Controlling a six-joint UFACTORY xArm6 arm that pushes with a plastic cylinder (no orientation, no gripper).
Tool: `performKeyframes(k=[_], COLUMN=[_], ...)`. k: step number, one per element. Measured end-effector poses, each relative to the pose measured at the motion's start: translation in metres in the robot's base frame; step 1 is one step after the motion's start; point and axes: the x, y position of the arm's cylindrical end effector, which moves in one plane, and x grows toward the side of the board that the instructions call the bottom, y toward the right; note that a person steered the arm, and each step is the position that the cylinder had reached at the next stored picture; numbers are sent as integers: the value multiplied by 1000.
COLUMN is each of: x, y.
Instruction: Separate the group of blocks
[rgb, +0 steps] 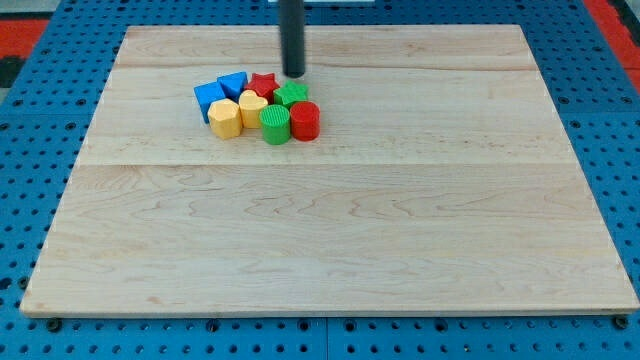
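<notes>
Wooden board (330, 220) is carrying eight blocks, bunched tight in the upper left of the frame: two blue (208, 98), two yellow (226, 118), two green (274, 125), two red (305, 120). My tip (294, 74), holding nothing, is standing just above the green star (292, 96), beside the red star (263, 84).

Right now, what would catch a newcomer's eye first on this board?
A tight cluster of bright blocks toward the view's top left: blue cube, yellow block, green cylinder, red cylinder, all touching. My tip stands just above it, beside the red star.
</notes>
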Motion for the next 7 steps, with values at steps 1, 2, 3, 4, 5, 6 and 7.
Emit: performKeyframes(k=[1,2,3,4,5,6,7], x=[21,2,4,28,59,49,51], y=[-25,-57,-84,-87,-39,-29,-17])
